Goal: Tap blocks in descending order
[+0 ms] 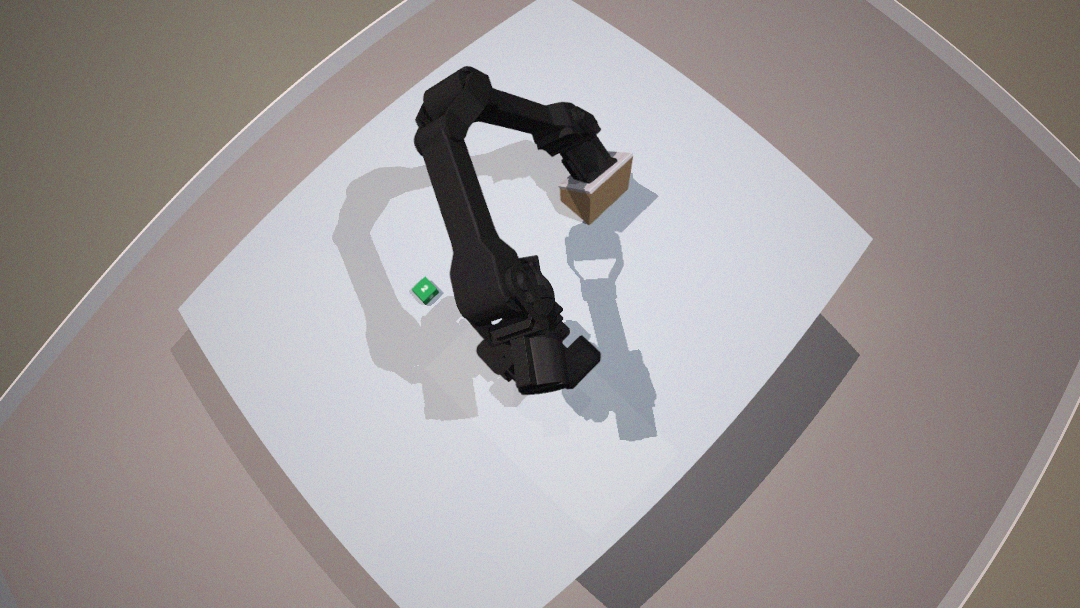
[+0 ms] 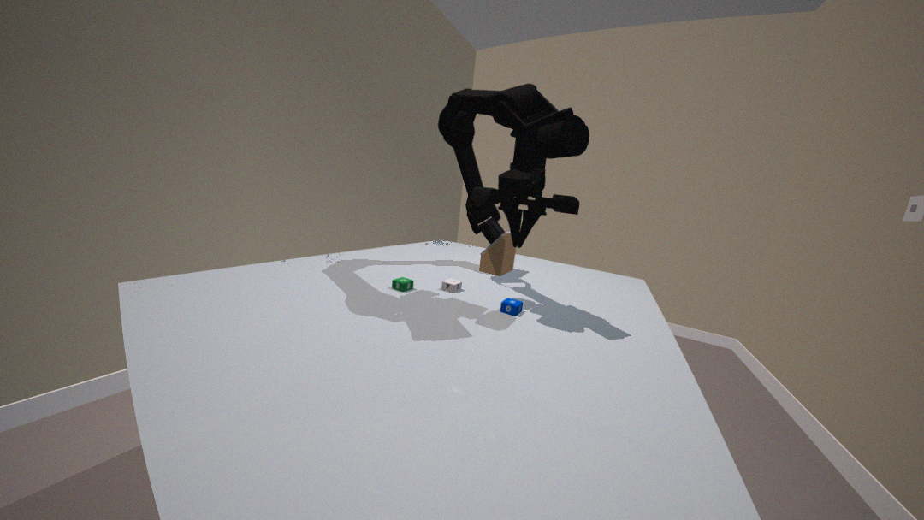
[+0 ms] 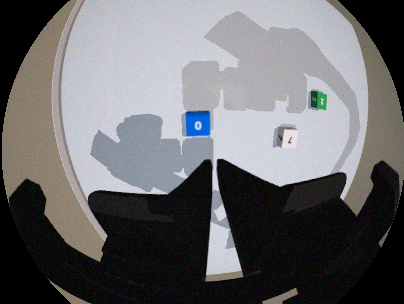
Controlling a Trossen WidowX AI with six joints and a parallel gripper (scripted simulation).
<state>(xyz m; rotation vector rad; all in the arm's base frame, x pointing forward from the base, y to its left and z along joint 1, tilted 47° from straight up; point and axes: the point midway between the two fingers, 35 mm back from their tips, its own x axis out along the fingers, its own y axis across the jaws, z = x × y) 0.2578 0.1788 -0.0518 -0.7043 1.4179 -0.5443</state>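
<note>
A blue block (image 2: 511,306) (image 3: 198,124) with the digit 0 lies on the table; in the wrist view it is just beyond my fingertips, slightly left. A white block (image 2: 451,285) (image 3: 288,138) with the digit 7 lies to the right of it in the wrist view. A green block (image 1: 425,290) (image 2: 402,284) (image 3: 319,100) with the digit 2 lies farther right there. The arm hides the white and blue blocks in the top view. My gripper (image 2: 518,245) (image 3: 213,165) is shut with nothing between its tips and hangs above the table, touching no block.
The arm's base sits on a brown wedge-shaped stand (image 1: 609,190) (image 2: 497,256) on the white table (image 1: 302,317) (image 2: 387,419). The arm casts broad shadows across the table around the blocks.
</note>
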